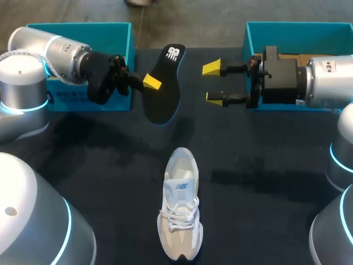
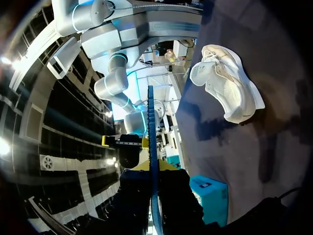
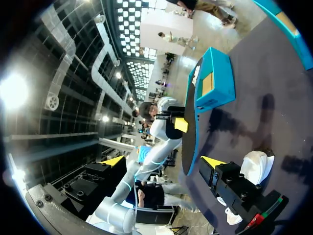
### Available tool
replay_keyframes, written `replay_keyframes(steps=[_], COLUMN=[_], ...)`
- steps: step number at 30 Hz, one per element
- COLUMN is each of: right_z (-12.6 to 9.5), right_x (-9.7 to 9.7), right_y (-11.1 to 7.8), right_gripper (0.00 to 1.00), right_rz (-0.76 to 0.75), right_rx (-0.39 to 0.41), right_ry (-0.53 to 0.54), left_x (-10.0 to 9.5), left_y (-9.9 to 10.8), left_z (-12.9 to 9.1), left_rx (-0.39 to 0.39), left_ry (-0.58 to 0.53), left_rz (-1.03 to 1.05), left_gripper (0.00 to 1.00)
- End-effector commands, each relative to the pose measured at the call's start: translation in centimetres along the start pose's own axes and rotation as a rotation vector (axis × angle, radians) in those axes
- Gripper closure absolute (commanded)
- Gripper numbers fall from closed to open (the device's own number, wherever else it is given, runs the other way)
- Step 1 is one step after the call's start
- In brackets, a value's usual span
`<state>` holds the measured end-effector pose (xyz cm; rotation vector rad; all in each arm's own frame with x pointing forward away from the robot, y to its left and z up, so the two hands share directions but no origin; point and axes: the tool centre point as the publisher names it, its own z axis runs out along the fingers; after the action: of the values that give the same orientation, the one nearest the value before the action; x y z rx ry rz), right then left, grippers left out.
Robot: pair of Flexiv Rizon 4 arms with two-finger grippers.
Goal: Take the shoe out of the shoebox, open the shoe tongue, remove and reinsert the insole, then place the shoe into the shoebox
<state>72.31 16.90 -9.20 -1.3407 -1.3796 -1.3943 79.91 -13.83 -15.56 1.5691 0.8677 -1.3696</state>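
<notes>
Note: with your left gripper [image 1: 149, 83] clamped on the insole [image 1: 164, 96] in mid-air, apart from the shoe [image 1: 180, 204] on the table, and your right gripper [image 1: 214, 83] spread wide beside it, the floppy insole could twist or slip during any handover.

Insole [image 3: 188, 137] edge-on ahead of the wide-spread pincer [image 3: 164, 160]

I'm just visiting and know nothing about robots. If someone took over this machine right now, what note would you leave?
Left claw: shut on the insole, held above the table.
Right claw: open, facing the insole, not touching it.
Shoe: upright on the table, outside the left teal box and right teal box behind the arms.
Done: shoe out, insole removed.
Left: reinsert insole, put shoe in box.
</notes>
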Motion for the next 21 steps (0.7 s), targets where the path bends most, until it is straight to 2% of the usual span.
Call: replay_keyframes(steps=[1, 16, 21], right_z=[0.3, 0.3, 0.6], right_x=[-0.1, -0.1, -1.1], right_y=[0.1, 0.1, -0.6], right_gripper=[0.0, 0.0, 0.0], right_rz=[0.0, 0.0, -0.02], right_rx=[-0.002, -0.002, 0.021], right_ry=[0.0, 0.0, 0.002], left_x=[0.0, 0.0, 0.0], left_y=[-0.1, -0.1, -0.1], left_z=[0.1, 0.1, 0.1], left_rx=[-0.004, -0.004, -0.004], left_ry=[0.001, 0.001, 0.001], left_rz=[0.002, 0.002, 0.002], left_gripper=[1.0, 1.0, 1.0])
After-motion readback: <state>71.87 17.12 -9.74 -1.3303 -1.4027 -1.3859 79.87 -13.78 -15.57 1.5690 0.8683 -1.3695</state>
